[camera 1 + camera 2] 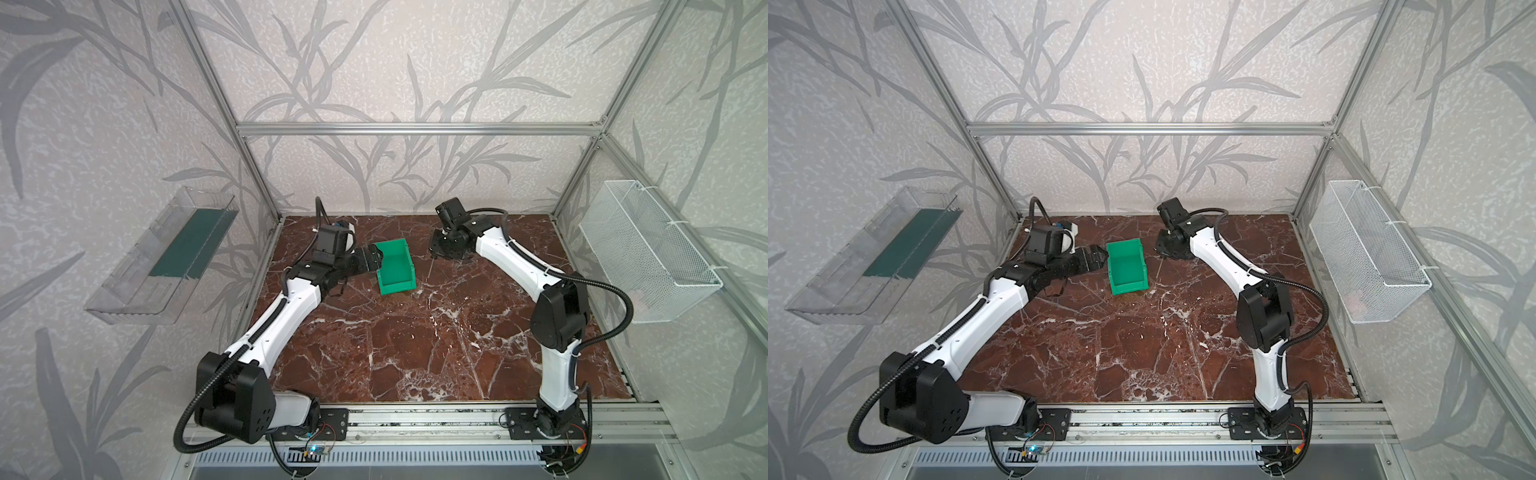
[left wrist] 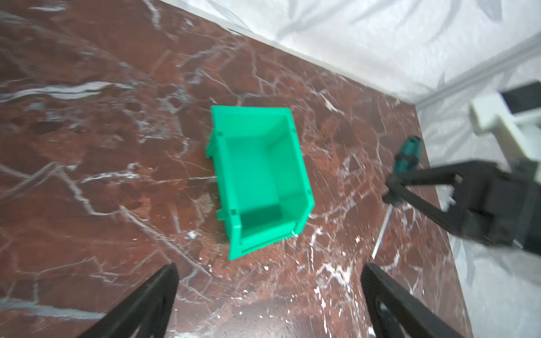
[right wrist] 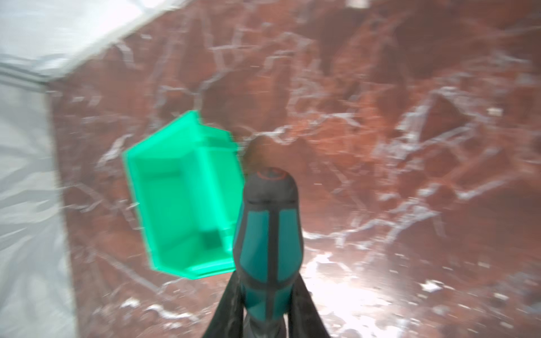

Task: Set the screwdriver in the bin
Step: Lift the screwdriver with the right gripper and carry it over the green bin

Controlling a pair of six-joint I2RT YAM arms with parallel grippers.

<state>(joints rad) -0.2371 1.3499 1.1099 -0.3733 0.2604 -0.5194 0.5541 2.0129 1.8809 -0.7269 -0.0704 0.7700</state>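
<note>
The bright green bin (image 1: 395,266) (image 1: 1127,268) stands open-topped and empty on the brown marble table, at the back middle. In the right wrist view, my right gripper (image 3: 266,289) is shut on the teal-and-black handle of the screwdriver (image 3: 268,234), just right of the bin (image 3: 181,210). The left wrist view shows that handle (image 2: 408,155) in the right gripper (image 2: 392,187), with the thin shaft (image 2: 382,231) slanting down toward the table. My left gripper (image 1: 376,259) (image 2: 269,269) is open and empty, close to the bin's left side (image 2: 260,181).
A clear plastic tray (image 1: 162,257) hangs on the left wall and a white wire-mesh basket (image 1: 648,249) on the right wall. Aluminium frame posts (image 1: 249,174) edge the marble table (image 1: 415,340). Both arm bases sit at the front rail.
</note>
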